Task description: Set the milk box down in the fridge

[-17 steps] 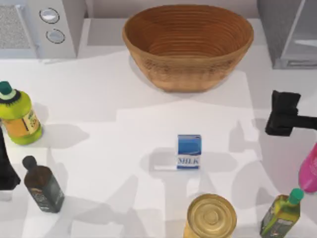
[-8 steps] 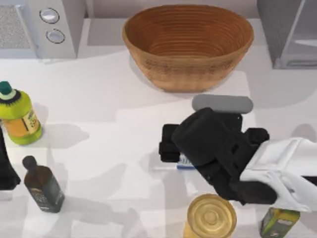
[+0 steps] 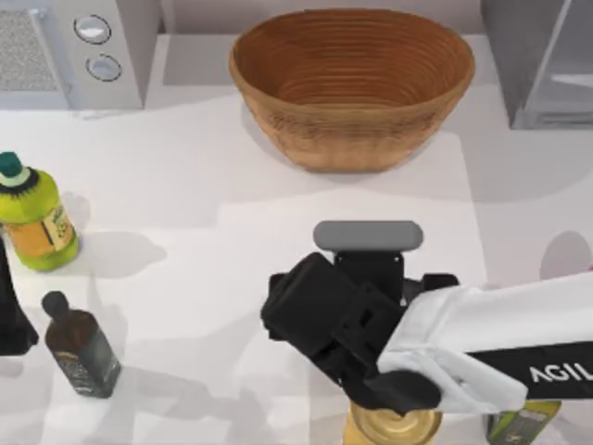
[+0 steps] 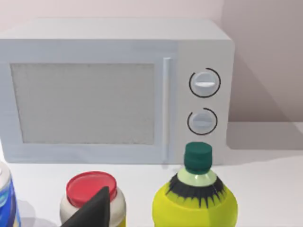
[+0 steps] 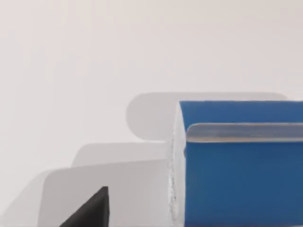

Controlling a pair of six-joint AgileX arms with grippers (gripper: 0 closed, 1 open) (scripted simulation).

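- The milk box [image 5: 236, 161] shows in the right wrist view as a blue carton with a pale fold strip across its top, standing on the white table [image 3: 185, 204]; from above it is hidden under the right arm, in front of the basket.
- The right gripper [image 3: 324, 311] is over the middle of the table, in front of the basket [image 3: 352, 83], right where the milk box stands. One dark fingertip [image 5: 92, 210] shows beside the box in the right wrist view, apart from it. I cannot tell whether the fingers are spread or pressed together.
- The right arm's white sleeve runs from the gripper toward the table's right edge.
- A gold-topped can [image 3: 394, 426] stands just in front of the right gripper, partly under the arm, farther from the basket.
- The fridge [image 3: 542, 60] is a grey box right of the basket at the back of the table, with a paler inner panel, partly seen.
- The microwave [image 4: 113, 90], grey with two round dials and a mesh window, sits left of the basket at the back.
- A yellow-green bottle [image 4: 196, 201] with a green cap stands well left of the basket, in front of the microwave.
- A red-lidded jar [image 4: 92, 191] stands beside that bottle in the left wrist view.
- A dark bottle [image 3: 82, 348] stands in front of the yellow-green bottle, farther from the basket.
- The left gripper [image 3: 11, 315] is parked at the table's left edge, beside the dark bottle; I cannot tell how its fingers stand.
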